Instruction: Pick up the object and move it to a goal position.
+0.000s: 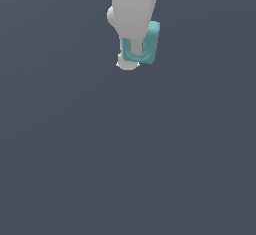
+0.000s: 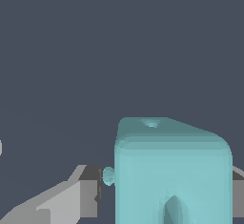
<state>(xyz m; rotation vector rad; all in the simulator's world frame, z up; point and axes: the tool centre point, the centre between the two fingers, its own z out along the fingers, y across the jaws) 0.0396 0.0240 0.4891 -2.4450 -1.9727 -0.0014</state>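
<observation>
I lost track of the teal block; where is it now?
The teal block is near the top centre of the exterior view, right against the white gripper; the wrist view shows it between the gripper's fingers.

Setting: a uniform, matte dark slate-grey backdrop [image 1: 125, 169] fills the exterior view edge to edge, with no seams, walls, furniture or windows distinguishable. The wrist view shows the same flat grey field. Lighting is even and diffuse, casting no discernible shadows.

A simulated scene: flat, featureless slate-grey ground [image 1: 128, 154] fills both views.
</observation>
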